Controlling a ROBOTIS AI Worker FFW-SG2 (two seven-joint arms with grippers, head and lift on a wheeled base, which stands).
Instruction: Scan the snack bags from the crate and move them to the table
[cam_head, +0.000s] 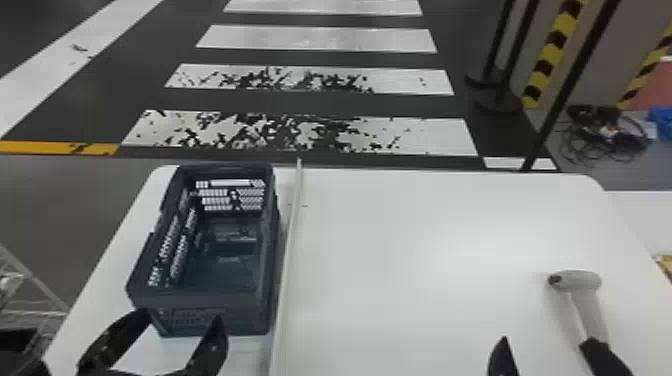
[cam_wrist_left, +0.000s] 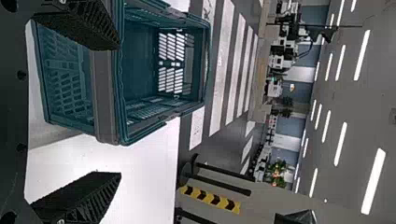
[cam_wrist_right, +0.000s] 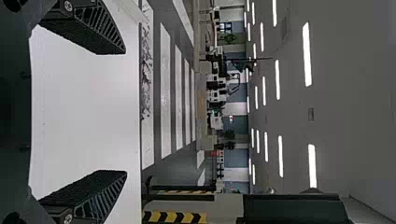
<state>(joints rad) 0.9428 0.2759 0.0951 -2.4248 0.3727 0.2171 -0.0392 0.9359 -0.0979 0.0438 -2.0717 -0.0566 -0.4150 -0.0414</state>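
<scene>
The dark crate (cam_head: 200, 300) stands on the left part of the white table (cam_head: 425, 225), its inner walls and floor in sight. My left gripper (cam_head: 182, 318) is at the crate's near end, fingers apart. In the left wrist view, the crate (cam_wrist_left: 105, 93) lies beyond the open left gripper (cam_wrist_left: 118, 111), which holds nothing. My right gripper (cam_head: 504, 357) is raised over the table's right side; in the right wrist view the right gripper (cam_wrist_right: 125, 112) stands open over bare tabletop. A grey-white scanner (cam_head: 575, 281) is on the right.
A thin pale strip (cam_head: 290, 250) runs front to back along the crate's right side. Something yellow (cam_head: 665, 261) shows at the far right edge. Beyond the table are barrier posts (cam_head: 565, 85) and a heap of cables (cam_head: 607, 132) on the floor.
</scene>
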